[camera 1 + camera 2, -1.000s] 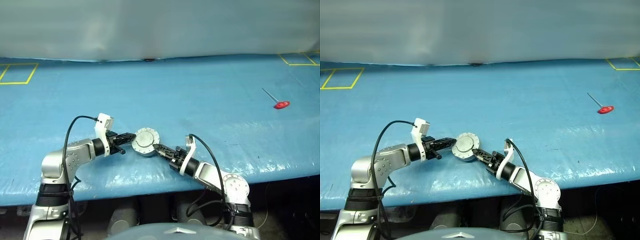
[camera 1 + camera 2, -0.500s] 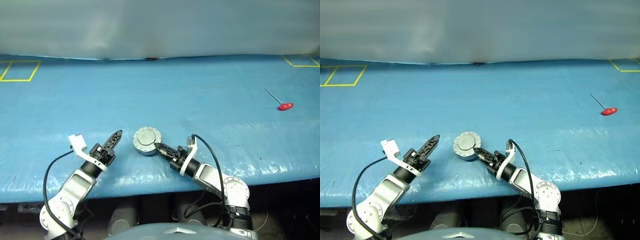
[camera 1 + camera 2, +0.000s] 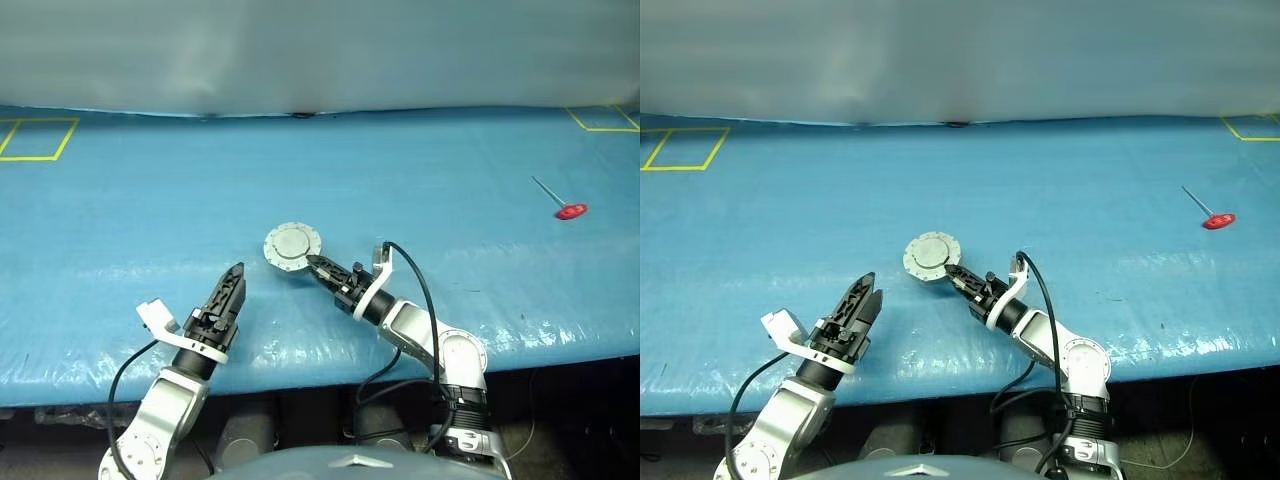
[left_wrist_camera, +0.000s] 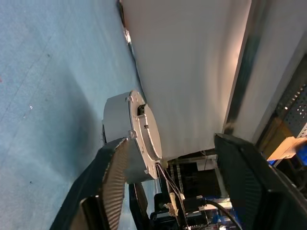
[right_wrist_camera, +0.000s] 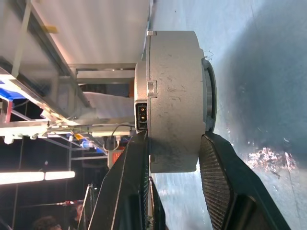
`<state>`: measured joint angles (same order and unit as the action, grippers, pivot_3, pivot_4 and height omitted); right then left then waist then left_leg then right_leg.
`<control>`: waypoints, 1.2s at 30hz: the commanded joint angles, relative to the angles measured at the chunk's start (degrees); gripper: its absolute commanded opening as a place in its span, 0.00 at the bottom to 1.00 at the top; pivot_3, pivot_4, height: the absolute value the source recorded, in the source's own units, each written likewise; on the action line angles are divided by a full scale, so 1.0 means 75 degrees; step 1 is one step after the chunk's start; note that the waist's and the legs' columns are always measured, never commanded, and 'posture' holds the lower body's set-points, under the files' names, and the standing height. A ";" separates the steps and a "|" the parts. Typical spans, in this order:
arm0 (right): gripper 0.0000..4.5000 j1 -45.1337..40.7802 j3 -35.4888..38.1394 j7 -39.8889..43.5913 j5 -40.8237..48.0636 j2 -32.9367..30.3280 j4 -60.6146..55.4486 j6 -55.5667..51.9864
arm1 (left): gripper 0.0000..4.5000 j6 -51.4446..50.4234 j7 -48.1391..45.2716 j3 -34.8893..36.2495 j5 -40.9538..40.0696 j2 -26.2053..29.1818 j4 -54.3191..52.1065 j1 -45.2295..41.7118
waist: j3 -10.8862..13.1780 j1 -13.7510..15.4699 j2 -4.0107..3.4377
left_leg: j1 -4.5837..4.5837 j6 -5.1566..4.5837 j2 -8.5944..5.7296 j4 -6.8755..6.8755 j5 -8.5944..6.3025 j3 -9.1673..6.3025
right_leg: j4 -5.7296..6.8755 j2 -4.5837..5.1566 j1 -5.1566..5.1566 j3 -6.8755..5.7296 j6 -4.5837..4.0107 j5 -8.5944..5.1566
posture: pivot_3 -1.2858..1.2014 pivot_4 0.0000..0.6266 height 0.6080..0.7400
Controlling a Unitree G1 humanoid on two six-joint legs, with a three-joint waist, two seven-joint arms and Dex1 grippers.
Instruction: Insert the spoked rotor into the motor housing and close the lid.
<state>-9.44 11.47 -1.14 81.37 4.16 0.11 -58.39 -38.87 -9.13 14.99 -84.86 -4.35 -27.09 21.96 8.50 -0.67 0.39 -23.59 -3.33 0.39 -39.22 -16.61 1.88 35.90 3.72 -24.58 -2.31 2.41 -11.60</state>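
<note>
Head view: the motor housing (image 3: 292,247), lid (image 3: 292,244) on top, is held up above mid-surface (image 3: 450,190) — the right gripper (image 3: 316,266) pinches its near-right edge.

Left wrist view: the left gripper (image 4: 177,177) hangs with fingers (image 4: 117,167) spread, apart from the housing.

Right wrist view: fingers (image 5: 136,163) clamp the housing's wall.

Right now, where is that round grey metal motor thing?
The round light grey metal motor housing is held in the air mid-table above the blue sheet, lid closed, gripped at its near edge by the right tool; the left tool is apart, nearer the table's front edge.
</note>
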 commanded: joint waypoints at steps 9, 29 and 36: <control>0.25 -0.0500 -0.0304 0.0181 0.0639 0.0285 -0.0544 -0.0059 | 1.00 0.0640 -0.0385 -0.0405 -0.0393 -0.0238 0.0786 -0.0011 | 0.0001 -0.0010 -0.0002 | 0.0002 0.0002 0.0003 -0.0001 0.0001 0.0004 | 0.0001 -0.0010 0.0000 0.0003 0.0018 0.0011 | 0.52 0.24 1.00; 0.25 0.0127 -0.1482 -0.0289 0.1380 -0.0208 -0.1014 -0.0948 | 1.00 0.0684 -0.1890 -0.0510 -0.0446 -0.0068 0.1641 -0.0260 | -0.0001 -0.0015 0.0000 | 0.0002 -0.0002 0.0006 -0.0031 0.0000 0.0005 | 0.0007 -0.0015 0.0009 0.0009 0.0015 0.0012 | 0.52 0.24 1.00; 0.25 0.0146 -0.1554 -0.0301 0.1492 -0.0292 -0.0981 -0.0898 | 0.86 0.0488 -0.1484 -0.0606 -0.0664 -0.0046 0.1509 -0.0212 | -0.0001 -0.0009 0.0000 | 0.0003 -0.0002 0.0011 -0.0040 0.0000 0.0005 | 0.0009 -0.0020 0.0011 0.0010 0.0011 0.0018 | 0.52 0.24 1.00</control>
<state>-7.74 0.16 -4.93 89.14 1.41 -3.49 -65.46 -34.40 -20.94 11.20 -88.33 -3.83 -14.25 20.19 8.49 -0.74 0.39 -23.58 -3.35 0.47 -39.53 -16.61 1.91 35.96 3.57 -24.49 -2.23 2.49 -11.46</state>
